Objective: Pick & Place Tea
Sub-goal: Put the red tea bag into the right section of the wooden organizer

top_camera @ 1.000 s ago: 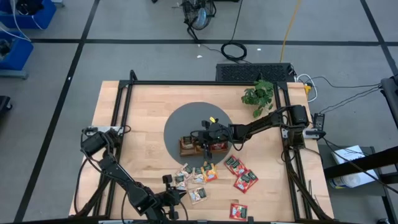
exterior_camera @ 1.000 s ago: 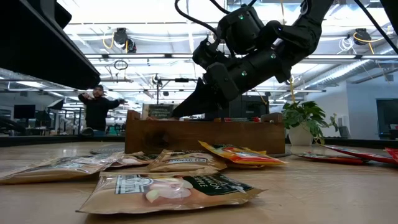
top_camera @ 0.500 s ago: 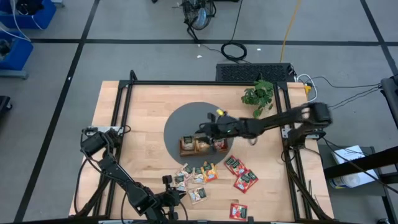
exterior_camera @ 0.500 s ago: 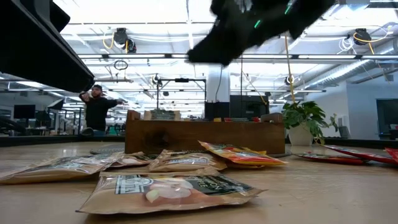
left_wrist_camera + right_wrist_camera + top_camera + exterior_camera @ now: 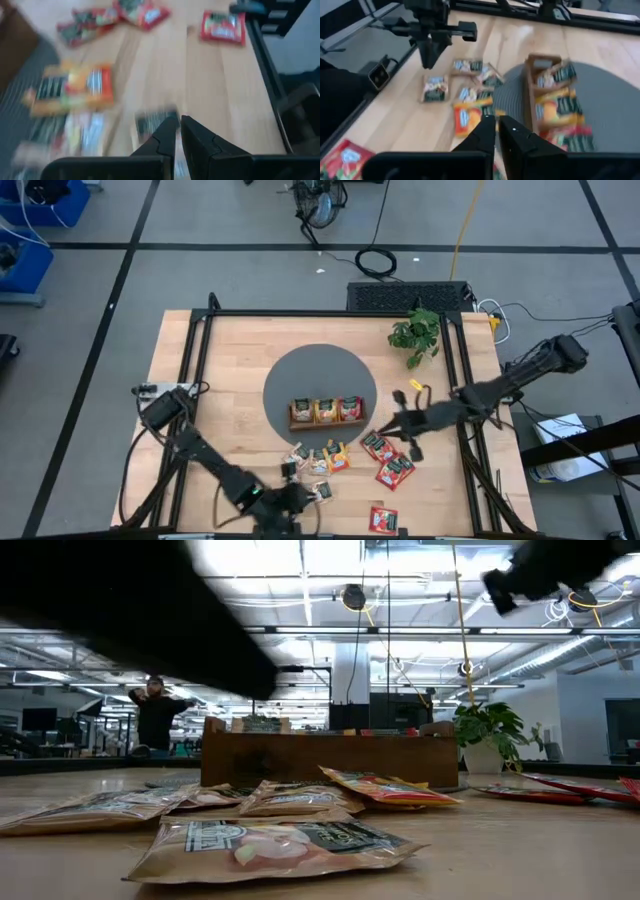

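Observation:
Several tea packets lie loose on the wooden table near its front edge: beige ones point(image 5: 303, 462), an orange one point(image 5: 337, 458) and red ones point(image 5: 395, 470). Three more sit in the wooden tray point(image 5: 293, 418) on the grey round mat. My left gripper point(image 5: 303, 493) is shut and hovers just over a beige packet point(image 5: 434, 89) at the near edge; its fingers point(image 5: 165, 137) hold nothing. My right gripper point(image 5: 392, 428) is shut and empty, raised to the right of the tray above the red packets point(image 5: 378, 444).
A potted plant point(image 5: 415, 332) stands at the table's far right. A black frame point(image 5: 205, 370) runs along the table's edges. One red packet point(image 5: 384, 520) lies alone at the front edge. In the room behind, a person point(image 5: 158, 718) stands far off.
My right gripper has pulled away from the tray, rising and going toward the table's right edge; the tray now shows a packet in each of its three compartments. My left gripper has shifted a little toward the table's right, over the loose beige packets.

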